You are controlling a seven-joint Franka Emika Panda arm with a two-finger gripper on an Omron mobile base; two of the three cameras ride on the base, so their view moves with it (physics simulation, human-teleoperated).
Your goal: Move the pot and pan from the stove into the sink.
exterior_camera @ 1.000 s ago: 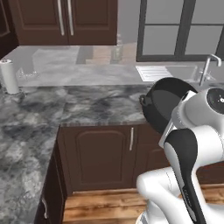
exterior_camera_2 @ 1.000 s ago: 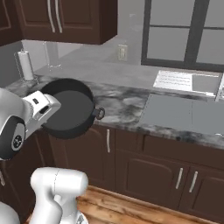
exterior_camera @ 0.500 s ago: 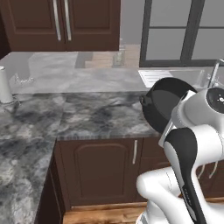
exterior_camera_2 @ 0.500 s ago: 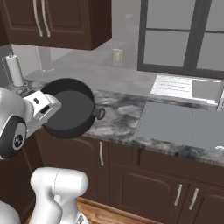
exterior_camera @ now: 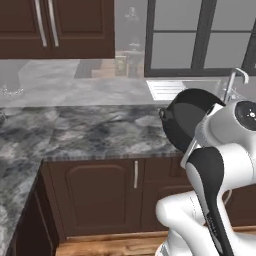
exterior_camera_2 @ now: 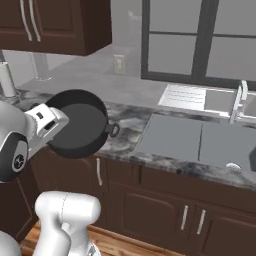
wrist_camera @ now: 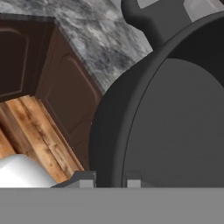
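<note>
Right base view: I've got the pot point(exterior_camera_2: 80, 125) clamped by its rim in the gripper point(wrist_camera: 109, 181), sink point(exterior_camera_2: 200, 142) ahead, pan already in it

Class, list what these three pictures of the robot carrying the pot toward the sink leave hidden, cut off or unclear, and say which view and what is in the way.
- Pot: left base view, its lower part behind the arm.
- Gripper: hand view, the grip point on the pot's rim is unclear.
- Sink: right base view, right end cut by the frame edge.
- Faucet: left base view, base hidden by the arm.
</note>
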